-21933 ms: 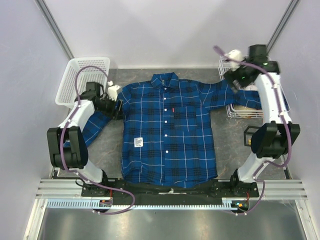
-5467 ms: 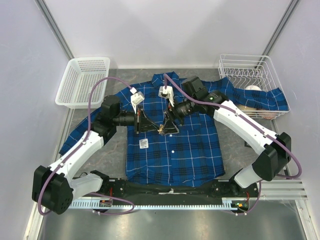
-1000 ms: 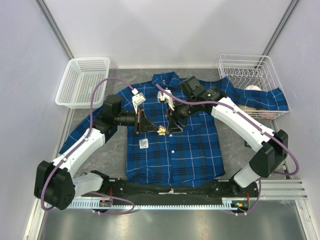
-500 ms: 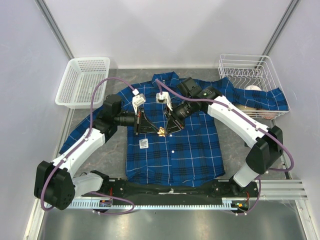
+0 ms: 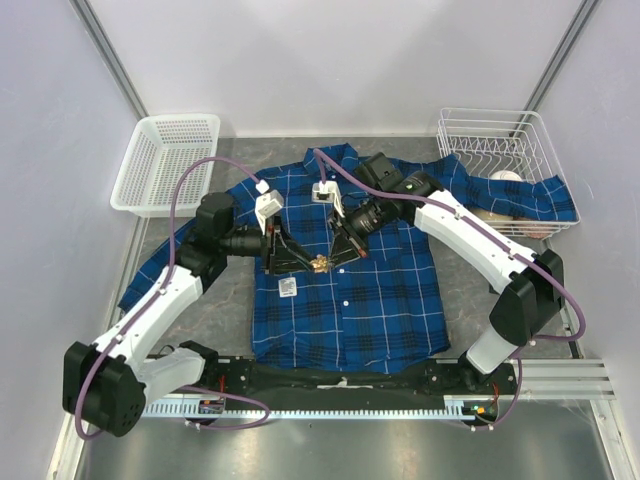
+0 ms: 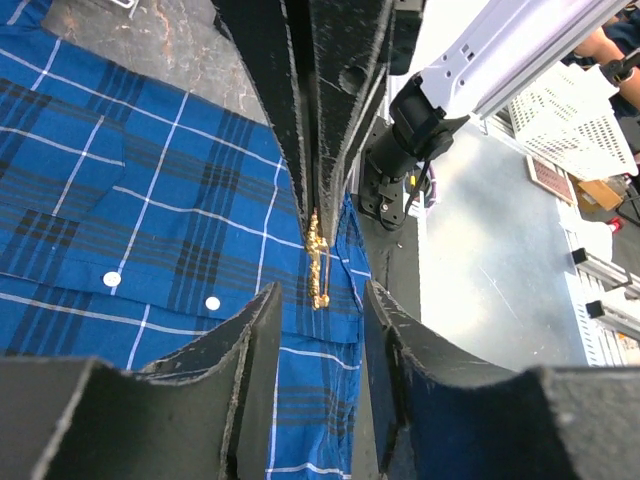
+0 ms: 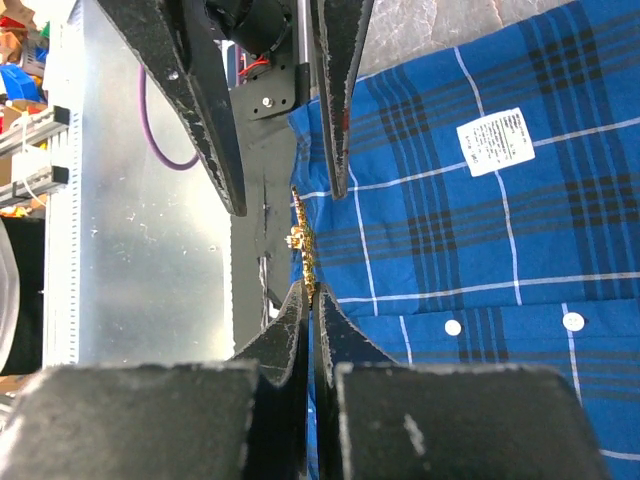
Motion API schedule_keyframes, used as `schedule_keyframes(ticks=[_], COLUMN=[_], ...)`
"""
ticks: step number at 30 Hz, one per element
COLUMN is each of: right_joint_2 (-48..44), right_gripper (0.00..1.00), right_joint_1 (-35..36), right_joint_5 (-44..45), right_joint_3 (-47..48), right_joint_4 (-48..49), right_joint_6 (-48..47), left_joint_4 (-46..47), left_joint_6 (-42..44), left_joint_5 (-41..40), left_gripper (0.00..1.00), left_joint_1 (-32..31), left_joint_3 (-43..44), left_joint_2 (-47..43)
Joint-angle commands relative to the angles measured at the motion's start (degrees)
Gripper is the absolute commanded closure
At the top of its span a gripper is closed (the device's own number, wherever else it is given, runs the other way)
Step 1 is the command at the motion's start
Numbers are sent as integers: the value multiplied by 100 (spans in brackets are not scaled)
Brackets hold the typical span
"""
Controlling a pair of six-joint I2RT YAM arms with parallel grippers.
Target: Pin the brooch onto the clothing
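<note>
This is a robotics lab test cell. Plain pale panel walls (image 5: 330, 60) on slanting metal posts (image 5: 110, 55) box in a grey mottled tabletop (image 5: 455, 300). Slotted aluminium rails (image 5: 110, 372) and a white slotted cable duct (image 5: 300, 408) run along its near edge. There the white-and-black left robot arm (image 5: 150, 300) and right robot arm (image 5: 480, 240) are bolted. Beyond the table, the left wrist view shows a white perforated plastic crate (image 6: 575, 108).

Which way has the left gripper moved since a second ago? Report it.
Yes. The left gripper has backed off slightly leftward, toward the white basket side, away from the brooch.
</note>
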Motion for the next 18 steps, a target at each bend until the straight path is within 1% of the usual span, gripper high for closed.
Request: schedule_keyframes(ticks=[1,10,18], right_joint_2=[-48,-48,-57], right_gripper=[100,100,100], right_joint_1=[-21,14,67], right_joint_5=[-508,-579,-465], right_joint_3=[120,173,173], right_joint_4=[173,147,120], right_joint_6=[36,62,27], left_joint_4=[206,206,206], left_joint_6=[271,385,324], left_joint_5=[275,415,407], left_gripper=[54,49,54], left_joint_1=[38,-59,-182], left_joint_3=[-155,20,91], left_joint_2=[-243,-23,83])
